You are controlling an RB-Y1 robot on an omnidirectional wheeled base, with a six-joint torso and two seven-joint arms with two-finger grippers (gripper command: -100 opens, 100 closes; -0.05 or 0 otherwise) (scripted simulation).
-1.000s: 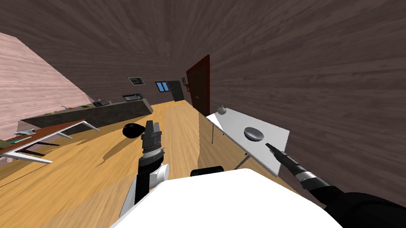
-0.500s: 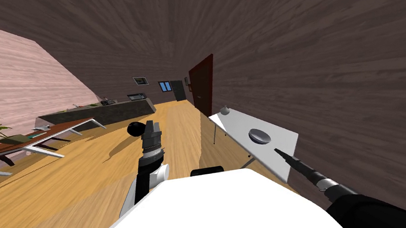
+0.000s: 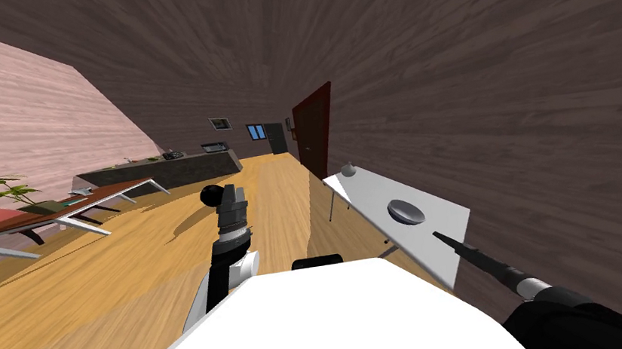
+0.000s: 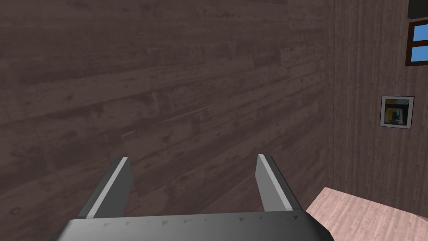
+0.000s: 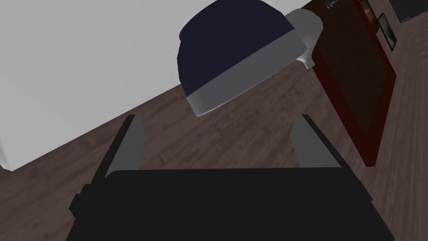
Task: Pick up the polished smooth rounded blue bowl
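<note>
Right gripper (image 5: 218, 121) has drawn back a little from the bowl (image 3: 405, 211); the head camera has also turned since a second ago.
One bowl, dark blue with a grey band, sits on the one white table (image 3: 373, 190), just beyond the right fingertips and apart from them; it is round, so it has no long axis; which way its mouth faces cannot be told; one small grey rounded thing (image 3: 348, 170) stands at the table's far end; both claws are wide open and empty; the left gripper (image 4: 193, 158) is held up.

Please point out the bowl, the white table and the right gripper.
bowl (image 5: 234, 50), right wrist view, its dark blue side.
table (image 3: 373, 190), head view, bare top.
right gripper (image 5: 218, 117), right wrist view, between its fingertips.
</note>
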